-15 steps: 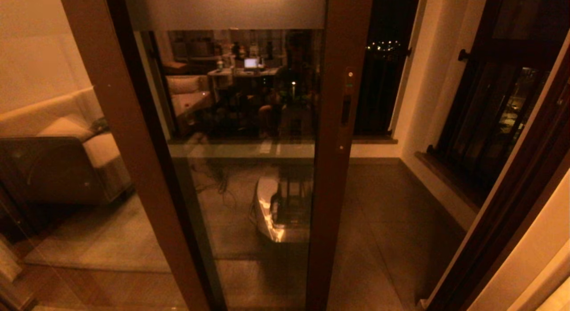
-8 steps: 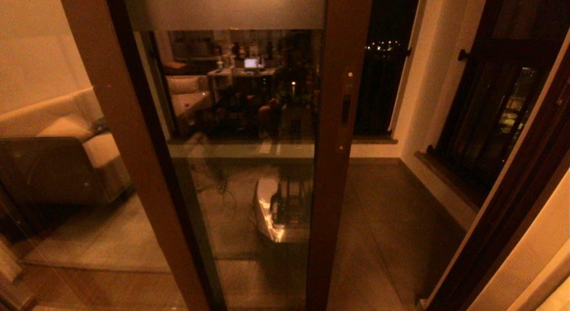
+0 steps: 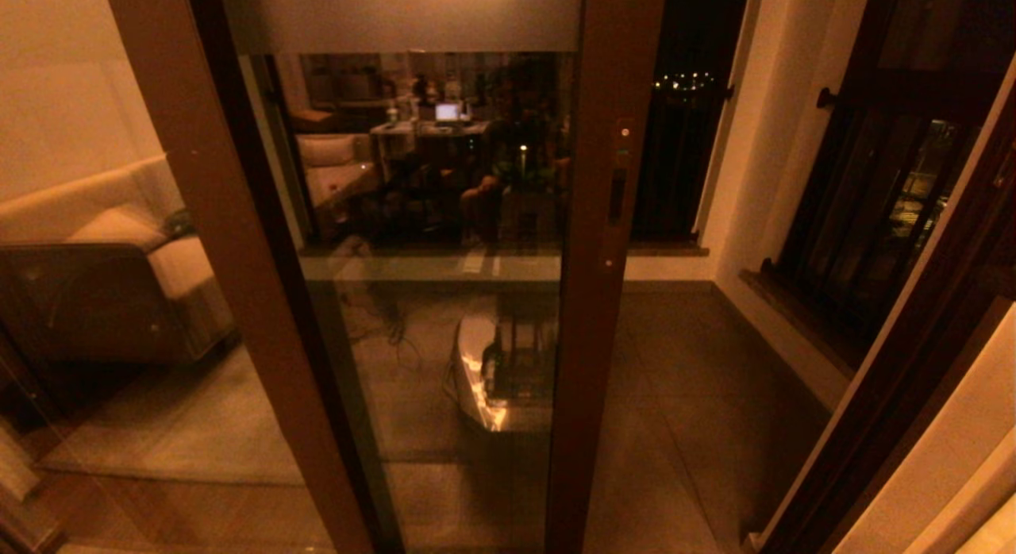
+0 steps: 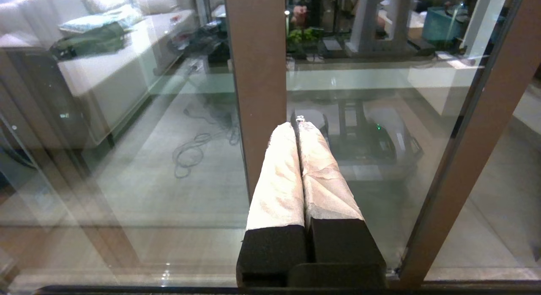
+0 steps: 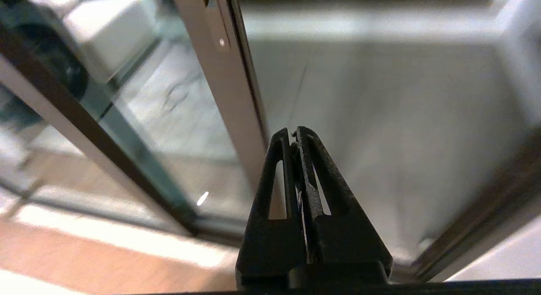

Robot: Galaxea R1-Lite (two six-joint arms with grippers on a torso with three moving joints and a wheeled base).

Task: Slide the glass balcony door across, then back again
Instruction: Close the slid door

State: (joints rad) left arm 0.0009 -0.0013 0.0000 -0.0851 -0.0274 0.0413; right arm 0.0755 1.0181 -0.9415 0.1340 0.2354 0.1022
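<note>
The glass balcony door fills the middle of the head view, with a frosted top band and a brown stile. A narrow dark handle slot sits in that stile between small screws. The door stands partly across the opening, with a gap to the balcony on its right. Neither arm shows in the head view. My left gripper is shut and empty, facing the glass near a brown frame post. My right gripper is shut and empty, low beside the door's stile.
A second brown-framed glass panel overlaps on the left, reflecting a sofa. Beyond the gap lie the tiled balcony floor, a white wall corner and a dark barred window. The dark door jamb rises at the right.
</note>
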